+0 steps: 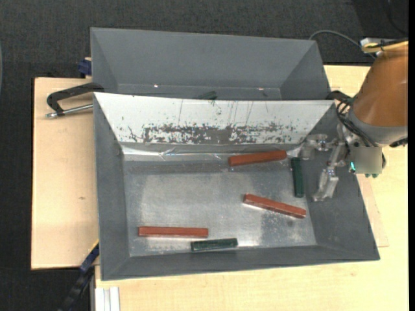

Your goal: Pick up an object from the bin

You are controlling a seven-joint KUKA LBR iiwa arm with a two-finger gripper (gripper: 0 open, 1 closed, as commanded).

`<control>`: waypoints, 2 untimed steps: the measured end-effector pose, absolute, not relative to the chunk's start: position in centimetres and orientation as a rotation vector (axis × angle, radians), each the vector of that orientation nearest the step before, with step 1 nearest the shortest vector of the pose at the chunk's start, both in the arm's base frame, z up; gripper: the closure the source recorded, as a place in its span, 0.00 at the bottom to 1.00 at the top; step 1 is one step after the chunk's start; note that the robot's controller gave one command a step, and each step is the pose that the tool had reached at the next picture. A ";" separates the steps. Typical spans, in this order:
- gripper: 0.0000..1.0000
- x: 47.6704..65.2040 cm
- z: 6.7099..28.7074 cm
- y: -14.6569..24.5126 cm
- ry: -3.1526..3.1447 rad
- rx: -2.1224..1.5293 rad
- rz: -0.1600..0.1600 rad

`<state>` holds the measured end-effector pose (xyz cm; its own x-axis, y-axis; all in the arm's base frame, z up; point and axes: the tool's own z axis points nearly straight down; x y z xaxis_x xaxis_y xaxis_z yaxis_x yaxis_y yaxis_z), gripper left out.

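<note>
My gripper [325, 185] hangs over the right slope of the bin, with nothing seen in it. Just to its left a short dark green bar [297, 177] lies on the bin floor, pointing front to back. A red bar [274, 205] lies slanted on the floor below and to the left of the gripper. Another red bar [257, 158] rests along the foot of the back wall, its right end near the green bar's top end.
A long red bar [172, 232] lies near the front left of the floor, with a dark green bar [213, 244] beside it at the front wall. The arm with its orange cover comes in over the right rim.
</note>
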<state>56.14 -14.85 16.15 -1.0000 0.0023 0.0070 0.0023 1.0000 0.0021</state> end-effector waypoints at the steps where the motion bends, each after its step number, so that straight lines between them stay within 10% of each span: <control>1: 1.00 56.3 16.6 -14.8 -3.143 0.000 -0.001; 2: 0.00 56.3 16.6 -14.8 -3.143 0.001 -0.001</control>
<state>56.35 -14.76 16.64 -1.0000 -0.0006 -0.0014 -0.0006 1.0000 0.0004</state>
